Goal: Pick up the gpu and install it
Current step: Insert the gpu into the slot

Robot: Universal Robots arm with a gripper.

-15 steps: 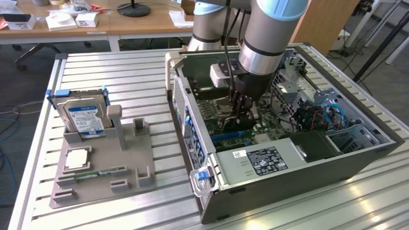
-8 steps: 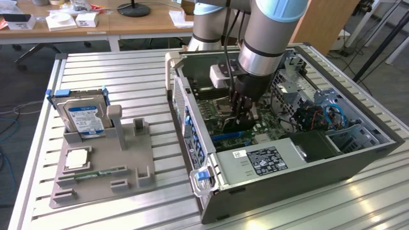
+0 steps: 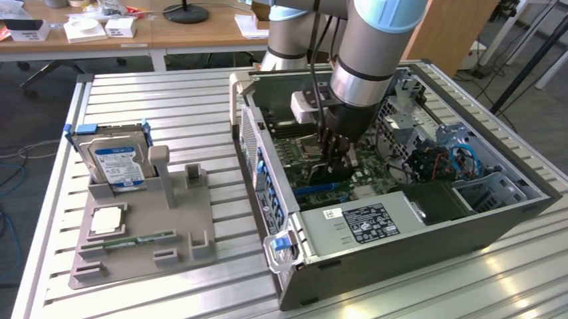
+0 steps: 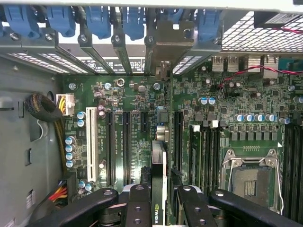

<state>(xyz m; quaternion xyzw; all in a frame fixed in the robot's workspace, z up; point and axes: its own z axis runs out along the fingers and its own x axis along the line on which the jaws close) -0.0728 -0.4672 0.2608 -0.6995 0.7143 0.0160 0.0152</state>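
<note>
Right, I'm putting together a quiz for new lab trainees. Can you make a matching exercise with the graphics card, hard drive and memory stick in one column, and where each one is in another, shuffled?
Things:
1. graphics card
2. hard drive
3. memory stick

Places:
A. lying flat on the grey holder
B. gripped edge-on by the tool, above the motherboard
C. standing upright in the grey holder

Pairs: 1-B, 2-C, 3-A
</note>
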